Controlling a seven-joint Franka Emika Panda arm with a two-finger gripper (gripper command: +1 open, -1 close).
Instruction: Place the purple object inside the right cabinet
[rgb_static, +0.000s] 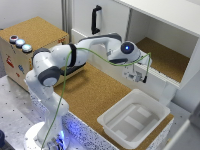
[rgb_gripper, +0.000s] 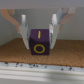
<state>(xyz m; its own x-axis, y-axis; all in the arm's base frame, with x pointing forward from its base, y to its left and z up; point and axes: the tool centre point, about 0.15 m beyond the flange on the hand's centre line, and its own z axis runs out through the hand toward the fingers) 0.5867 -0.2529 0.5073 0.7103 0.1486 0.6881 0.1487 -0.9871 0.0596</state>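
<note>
Cork floor (rgb_static: 95, 92), one right cabinet (rgb_static: 167, 57), one end effector (rgb_gripper: 38, 36) clamped on one purple object (rgb_gripper: 38, 42), one white bin (rgb_static: 134, 119)

**Hidden and unclear parts**

In the exterior view, the purple object (rgb_gripper: 38, 42) cannot be made out at the gripper (rgb_static: 138, 76), whose fingers are blurred. The right cabinet (rgb_static: 167, 60) is cut off by the frame edge. In the wrist view, the fingertips (rgb_gripper: 24, 36) are partly hidden behind the object.
</note>
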